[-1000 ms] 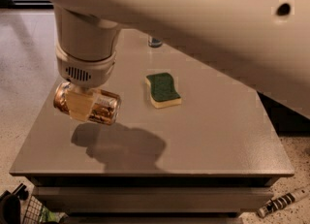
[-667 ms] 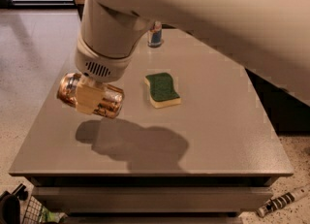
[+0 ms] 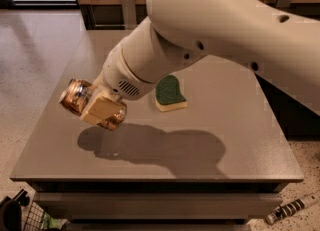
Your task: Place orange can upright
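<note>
The orange can (image 3: pixel 77 96) is shiny orange-brown with a silver end. It is held on its side, tilted, above the left part of the grey table (image 3: pixel 240 140). My gripper (image 3: pixel 102 110) is shut on the can, with one cream finger (image 3: pixel 100 109) lying across the can's body. The can hangs clear of the tabletop and casts a shadow below it. The big white arm reaches in from the upper right and hides the back of the table.
A green-and-yellow sponge (image 3: pixel 169 94) lies on the table just right of the gripper. A wire basket (image 3: pixel 35 219) stands on the floor at bottom left. A striped tool (image 3: pixel 292 208) lies on the floor at bottom right.
The arm has swung and turned, so it now covers the back of the table and the small can there. The held orange can stays at the left, now tilted.
</note>
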Robot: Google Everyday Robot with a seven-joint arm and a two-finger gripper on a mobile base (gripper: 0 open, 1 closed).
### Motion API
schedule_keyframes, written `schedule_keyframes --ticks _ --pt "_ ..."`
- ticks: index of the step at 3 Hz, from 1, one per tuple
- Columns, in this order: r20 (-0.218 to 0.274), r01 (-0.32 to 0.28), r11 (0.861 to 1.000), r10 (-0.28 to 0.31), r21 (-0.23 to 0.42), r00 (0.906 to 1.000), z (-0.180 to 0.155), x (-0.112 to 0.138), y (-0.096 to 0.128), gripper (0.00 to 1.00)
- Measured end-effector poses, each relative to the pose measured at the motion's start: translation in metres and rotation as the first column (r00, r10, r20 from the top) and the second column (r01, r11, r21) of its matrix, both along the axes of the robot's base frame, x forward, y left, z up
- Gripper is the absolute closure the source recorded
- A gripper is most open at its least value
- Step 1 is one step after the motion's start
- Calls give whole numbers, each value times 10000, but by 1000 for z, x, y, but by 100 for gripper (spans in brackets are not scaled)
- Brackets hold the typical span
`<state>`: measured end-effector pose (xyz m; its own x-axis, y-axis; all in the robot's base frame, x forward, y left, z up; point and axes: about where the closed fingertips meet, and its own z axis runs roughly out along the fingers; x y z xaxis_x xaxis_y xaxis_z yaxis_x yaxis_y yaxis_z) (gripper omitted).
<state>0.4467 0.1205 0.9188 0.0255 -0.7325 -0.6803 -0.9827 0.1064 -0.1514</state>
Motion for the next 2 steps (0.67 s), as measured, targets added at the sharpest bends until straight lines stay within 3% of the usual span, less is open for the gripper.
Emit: schedule_keyframes --ticks 1,2 --pt "-207 -141 9898 172 1420 9996 -8 -4 12 100" --pt "-372 -97 9670 198 2545 9991 -12 -6 23 100"
